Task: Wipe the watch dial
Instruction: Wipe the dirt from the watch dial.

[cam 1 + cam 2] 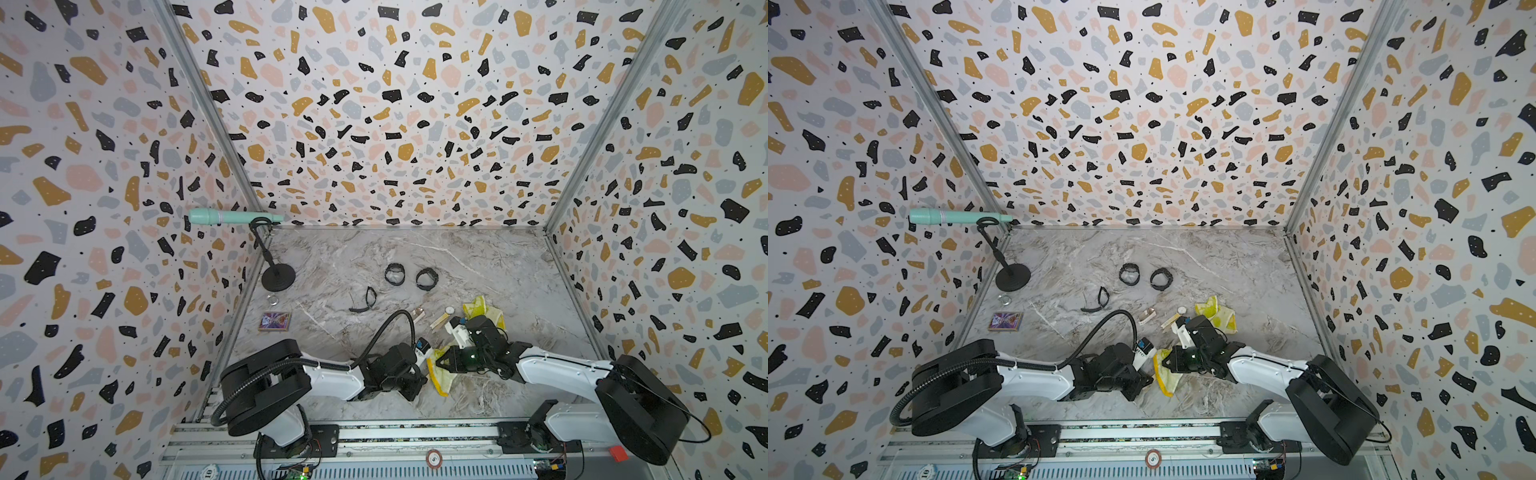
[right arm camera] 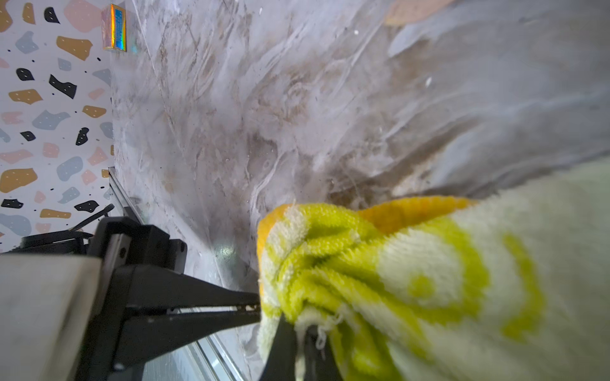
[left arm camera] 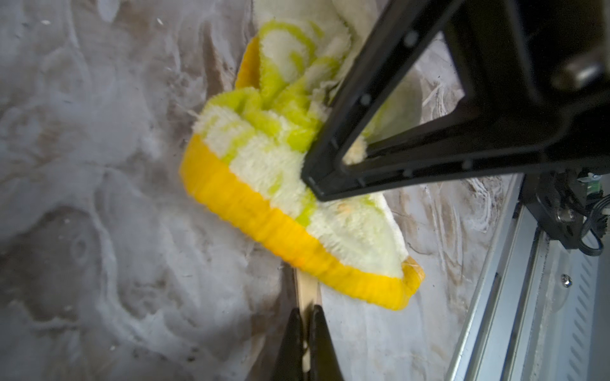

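We counted one yellow-green cloth. One part was bunched between the arms near the front of the table (image 1: 478, 257). The other part lay loose beyond the right wrist. The right gripper (image 2: 297, 326) had its jaws clenched on the bunched part. The left gripper (image 3: 305, 318) had its jaws clenched on a beige strap (image 3: 308, 290), which passed under that cloth, so its far end was hidden. One white watch dial (image 1: 449, 310) lay on the table just beside the cloth's loose part. Farther back were two looped black bands, one (image 1: 395, 274) beside the other (image 1: 427, 278), one open black band (image 1: 365, 300), one card (image 1: 274, 321), one ring (image 1: 272, 298) and one teal microphone (image 1: 224, 217) on its stand (image 1: 278, 278).
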Robot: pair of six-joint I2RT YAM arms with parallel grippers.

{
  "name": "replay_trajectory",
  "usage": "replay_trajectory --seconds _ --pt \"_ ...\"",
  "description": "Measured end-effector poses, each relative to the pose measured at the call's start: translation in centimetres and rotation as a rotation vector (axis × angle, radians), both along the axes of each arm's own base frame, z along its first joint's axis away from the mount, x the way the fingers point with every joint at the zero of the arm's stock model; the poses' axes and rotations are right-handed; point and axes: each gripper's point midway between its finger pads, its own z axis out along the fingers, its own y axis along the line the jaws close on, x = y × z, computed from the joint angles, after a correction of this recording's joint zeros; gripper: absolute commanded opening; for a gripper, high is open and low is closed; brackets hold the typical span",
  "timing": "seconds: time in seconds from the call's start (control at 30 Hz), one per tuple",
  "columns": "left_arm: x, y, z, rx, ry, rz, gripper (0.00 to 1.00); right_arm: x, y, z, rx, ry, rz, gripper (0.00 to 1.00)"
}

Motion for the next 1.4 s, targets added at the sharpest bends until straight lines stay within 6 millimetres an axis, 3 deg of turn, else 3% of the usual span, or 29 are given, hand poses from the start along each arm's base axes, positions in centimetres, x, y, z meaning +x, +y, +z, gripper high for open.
replay_trajectory --seconds 0.4,0.7,0.97,1.23,1.4 --pt "0.0 0.0 0.0 -0.007 0.001 0.004 0.0 0.3 -0.6 -1.2 -0.024 -0.022 -0.028 0.0" --pt "0.0 0.0 0.0 -0.012 0.009 0.004 0.0 0.5 -5.6 -2.3 -0.116 -0.004 -0.14 0.0" --pt "0.1 -0.9 0.0 -0.029 0.018 -0.015 0.0 -0.4 -7.7 -1.7 -0.179 -0.007 -0.155 0.0" --pt "0.2 -1.4 0.0 -0.031 0.015 -0.029 0.0 -0.3 -6.0 1.6 -0.092 -0.068 -0.109 0.0" --pt "0.2 -1.8 0.0 -0.037 0.016 -0.036 0.0 -0.9 -4.3 1.7 -0.056 -0.063 -0.061 0.0"
